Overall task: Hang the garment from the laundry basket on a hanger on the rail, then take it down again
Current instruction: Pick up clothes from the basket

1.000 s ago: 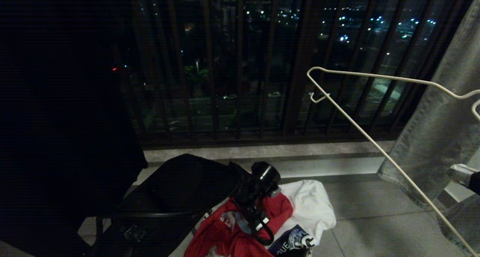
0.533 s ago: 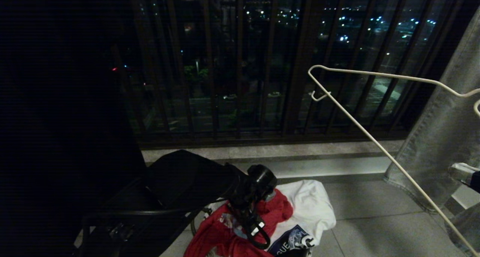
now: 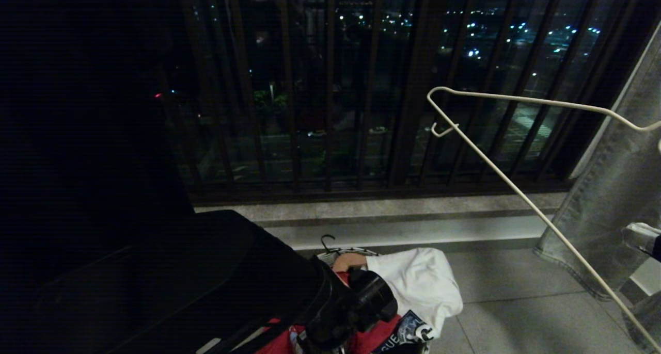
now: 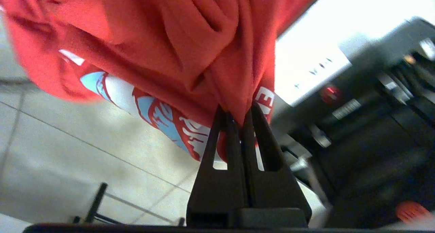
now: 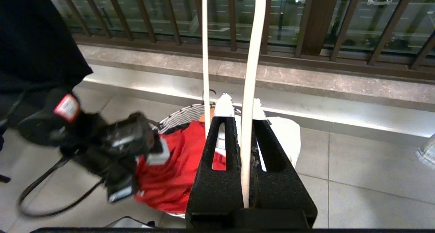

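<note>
The garment [image 4: 190,39], a red T-shirt with a white and light-blue print, is bunched at my left gripper [image 4: 238,110], which is shut on a fold of it. It still lies in the laundry basket [image 5: 183,114], whose white woven rim shows behind it, and in the head view only a red strip of the garment [image 3: 384,329] shows under my left wrist. My right gripper [image 5: 242,104] is shut on the thin white wire hanger [image 5: 249,73], held up at the right of the head view as the hanger [image 3: 539,217]. The rail is out of view.
A white T-shirt [image 3: 418,276] with a dark print lies over the basket's right side. A wooden hanger's end [image 3: 348,261] pokes out at the basket's far rim. A black garment [image 3: 77,137] hangs at the left and jeans [image 3: 619,199] at the right. Dark window railing bars [image 3: 330,85] stand beyond a stone ledge.
My left gripper has shut on the red garment. The arm has then drawn up and back toward the camera, with the garment still lying in the basket. The right arm has kept still.
</note>
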Controlling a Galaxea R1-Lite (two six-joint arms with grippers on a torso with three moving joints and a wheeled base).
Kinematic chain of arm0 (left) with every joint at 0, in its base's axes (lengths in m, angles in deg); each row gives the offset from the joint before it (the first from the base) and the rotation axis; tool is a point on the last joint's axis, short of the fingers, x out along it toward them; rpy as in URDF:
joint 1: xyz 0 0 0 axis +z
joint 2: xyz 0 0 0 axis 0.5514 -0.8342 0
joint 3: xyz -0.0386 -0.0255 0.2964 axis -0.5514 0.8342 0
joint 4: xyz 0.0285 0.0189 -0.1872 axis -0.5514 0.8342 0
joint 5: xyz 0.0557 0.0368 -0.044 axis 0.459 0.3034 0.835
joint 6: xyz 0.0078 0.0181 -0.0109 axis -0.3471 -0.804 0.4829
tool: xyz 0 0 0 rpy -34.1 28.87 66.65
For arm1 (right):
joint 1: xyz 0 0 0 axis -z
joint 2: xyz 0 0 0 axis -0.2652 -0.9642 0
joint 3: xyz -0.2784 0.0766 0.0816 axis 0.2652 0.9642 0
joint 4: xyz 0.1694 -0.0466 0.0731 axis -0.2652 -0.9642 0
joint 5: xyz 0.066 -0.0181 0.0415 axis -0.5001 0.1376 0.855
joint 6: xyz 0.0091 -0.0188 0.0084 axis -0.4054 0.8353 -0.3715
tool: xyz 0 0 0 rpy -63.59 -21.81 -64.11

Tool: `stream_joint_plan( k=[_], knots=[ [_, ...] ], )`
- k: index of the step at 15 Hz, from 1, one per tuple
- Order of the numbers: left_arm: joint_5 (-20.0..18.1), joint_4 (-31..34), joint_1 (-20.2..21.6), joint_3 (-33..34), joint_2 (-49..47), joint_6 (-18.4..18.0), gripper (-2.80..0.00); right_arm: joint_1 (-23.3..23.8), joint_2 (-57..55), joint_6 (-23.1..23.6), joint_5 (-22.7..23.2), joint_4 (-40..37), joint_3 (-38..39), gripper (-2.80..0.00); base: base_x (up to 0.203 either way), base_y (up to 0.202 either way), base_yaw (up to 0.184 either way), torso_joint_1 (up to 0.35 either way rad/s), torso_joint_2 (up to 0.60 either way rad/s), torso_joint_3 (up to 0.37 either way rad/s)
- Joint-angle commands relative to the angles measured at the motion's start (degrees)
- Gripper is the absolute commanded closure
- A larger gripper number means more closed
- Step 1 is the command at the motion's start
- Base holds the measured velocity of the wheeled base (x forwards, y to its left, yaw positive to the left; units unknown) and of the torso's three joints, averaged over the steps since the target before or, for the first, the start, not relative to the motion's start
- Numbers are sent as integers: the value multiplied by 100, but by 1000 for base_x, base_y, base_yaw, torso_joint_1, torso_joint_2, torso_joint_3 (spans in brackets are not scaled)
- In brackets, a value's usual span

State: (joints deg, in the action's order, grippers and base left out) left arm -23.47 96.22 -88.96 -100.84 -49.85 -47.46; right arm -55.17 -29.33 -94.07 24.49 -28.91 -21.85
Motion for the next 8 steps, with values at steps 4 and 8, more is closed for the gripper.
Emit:
stream_joint_plan(
  k=[4,8],
  knots=[
    [36,13,-154,125,-6,58,0,-2,3,-10,-10,-2,11,0,0,0,0,0,0,0],
    [280,13,-86,72,-138,153,-280,-2,-32,-10,-10,6,20,0,0,0,0,0,0,0]
  ],
)
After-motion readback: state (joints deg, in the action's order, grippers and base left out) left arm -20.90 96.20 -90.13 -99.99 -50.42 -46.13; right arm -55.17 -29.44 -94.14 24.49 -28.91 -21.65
